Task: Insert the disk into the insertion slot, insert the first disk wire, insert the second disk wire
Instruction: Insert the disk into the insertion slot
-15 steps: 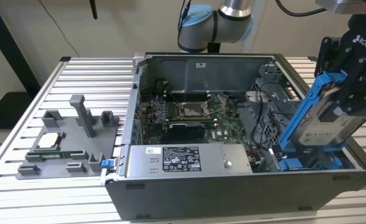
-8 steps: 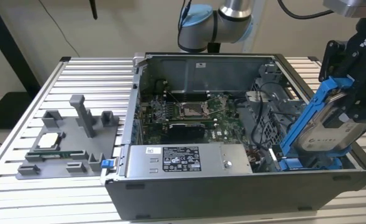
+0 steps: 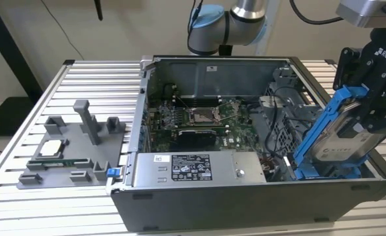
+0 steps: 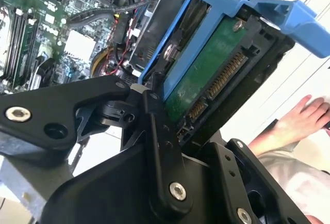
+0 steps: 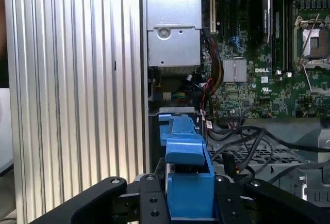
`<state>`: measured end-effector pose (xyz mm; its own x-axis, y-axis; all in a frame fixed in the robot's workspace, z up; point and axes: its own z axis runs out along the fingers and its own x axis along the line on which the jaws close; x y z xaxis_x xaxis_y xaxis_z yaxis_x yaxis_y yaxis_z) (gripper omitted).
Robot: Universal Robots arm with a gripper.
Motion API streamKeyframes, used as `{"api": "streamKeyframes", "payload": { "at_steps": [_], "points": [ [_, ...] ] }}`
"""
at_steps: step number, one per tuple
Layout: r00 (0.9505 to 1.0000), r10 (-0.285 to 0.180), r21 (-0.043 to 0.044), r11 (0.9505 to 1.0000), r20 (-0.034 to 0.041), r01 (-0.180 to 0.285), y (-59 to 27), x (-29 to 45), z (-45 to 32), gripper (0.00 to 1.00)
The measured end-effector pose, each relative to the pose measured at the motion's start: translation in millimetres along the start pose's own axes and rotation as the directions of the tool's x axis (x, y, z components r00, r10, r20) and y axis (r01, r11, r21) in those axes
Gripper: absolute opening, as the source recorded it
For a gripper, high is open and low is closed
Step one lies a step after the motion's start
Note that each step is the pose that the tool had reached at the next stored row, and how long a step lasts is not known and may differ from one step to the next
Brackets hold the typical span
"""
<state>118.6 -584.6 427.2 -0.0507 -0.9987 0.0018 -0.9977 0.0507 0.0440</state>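
Blue plastic frame around the silver-grey disk, stiff and likely rather heavy; bare circuit board and connector pins fragile, so better gripped by the frame edges. Black jaws closed on the disk's broad faces. Held about upright over the computer case at the exterior view's right, lower end inside; wrist upright likewise above.

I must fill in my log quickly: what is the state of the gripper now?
Gripper: shut on the disk, held about upright at one end of the open computer case.
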Motion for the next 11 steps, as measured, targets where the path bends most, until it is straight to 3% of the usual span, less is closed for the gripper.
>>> {"api": "streamKeyframes", "payload": {
  "at_steps": [7,11],
  "points": [
    [1.0,0.0,-0.0001,1.0,0.0019,0.0,0.9,-10.2,4.7,0.0],
    [1.0,-0.001,-0.0007,1.0,0.0019,0.001,0.8,-10.5,8.5,0.0]
  ]
}}
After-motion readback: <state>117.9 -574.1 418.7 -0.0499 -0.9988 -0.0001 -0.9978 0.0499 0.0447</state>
